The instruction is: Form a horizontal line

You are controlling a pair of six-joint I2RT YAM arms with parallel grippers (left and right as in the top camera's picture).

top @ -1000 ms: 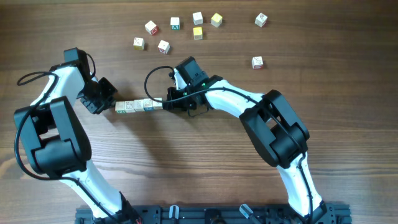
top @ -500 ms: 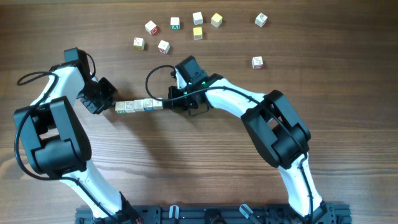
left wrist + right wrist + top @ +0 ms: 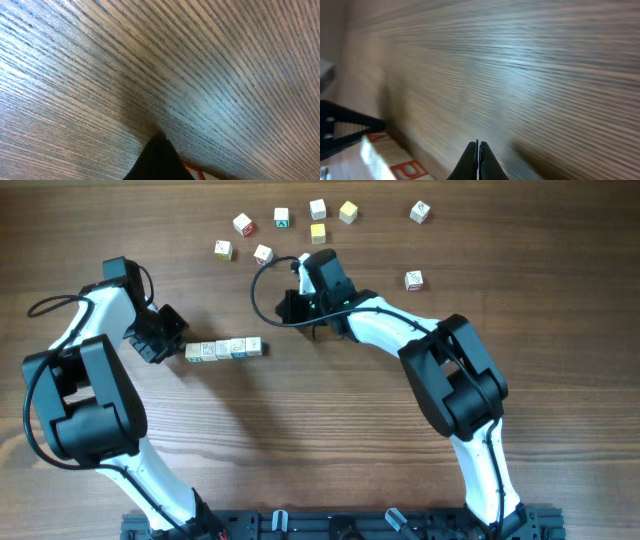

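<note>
While nine loose cubes lie scattered across the far part of the surface [image 3: 330,430], the horizontal line [image 3: 224,349] lies nearer, left of centre. It is one short straight row of what look like five small white cubes with coloured marks, set edge to edge and running left to right.

Two arms reach in. The left end effector [image 3: 177,347] sits at the row's left end, touching it or just beside it; which one cannot be told. Its tips are pinched together and hold nothing. The right end effector [image 3: 283,309] is beyond and to the right of the row's right end, apart from it. In the right wrist view its two fingers [image 3: 471,162] are pressed flat against each other, with nothing between them.

Of the nine loose cubes, seven are white cubes [image 3: 243,223] with coloured marks and two are yellow cubes [image 3: 318,233]. Eight cluster in a loose band along the far edge. One white cube [image 3: 414,279] lies alone, right of the right arm's wrist.
</note>
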